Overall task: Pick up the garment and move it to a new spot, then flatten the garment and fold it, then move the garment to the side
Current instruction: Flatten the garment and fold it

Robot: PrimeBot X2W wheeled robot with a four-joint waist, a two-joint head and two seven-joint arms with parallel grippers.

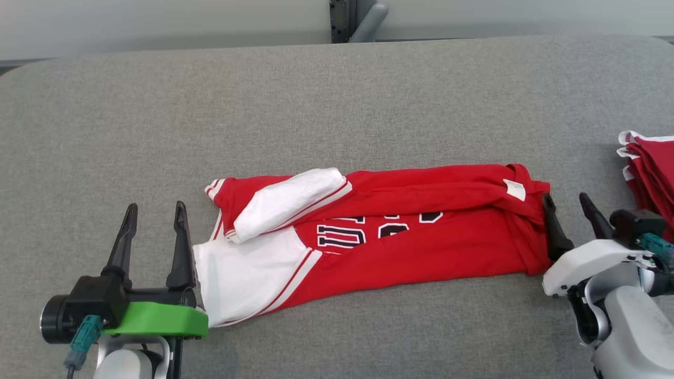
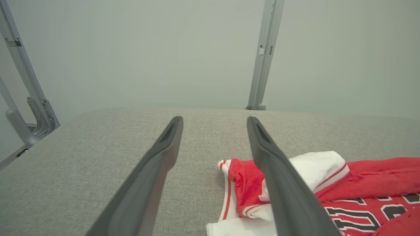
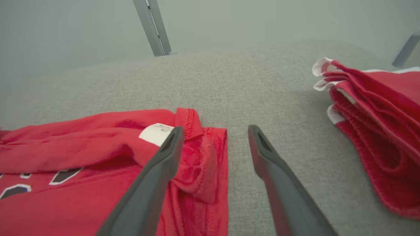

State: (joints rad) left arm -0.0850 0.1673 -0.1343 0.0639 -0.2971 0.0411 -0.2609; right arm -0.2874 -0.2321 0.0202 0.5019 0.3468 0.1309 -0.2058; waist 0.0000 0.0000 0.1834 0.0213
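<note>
A red and white garment (image 1: 400,247) with dark lettering lies folded into a long band across the grey table (image 1: 337,105), white sleeve on top at its left end. My left gripper (image 1: 154,216) stands open just off the garment's white left end, its right finger beside the cloth edge. In the left wrist view the garment (image 2: 361,196) lies right of my open left gripper (image 2: 215,123). My right gripper (image 1: 570,202) is open at the garment's right end, straddling the red hem (image 3: 210,154) with nothing clamped; it shows as the right gripper (image 3: 215,131).
A stack of folded red and white garments (image 1: 650,168) sits at the table's right edge, close to my right wrist; it appears again as the stack (image 3: 377,124). A grey metal post (image 1: 347,18) stands behind the table. Bare grey surface spreads behind and in front of the garment.
</note>
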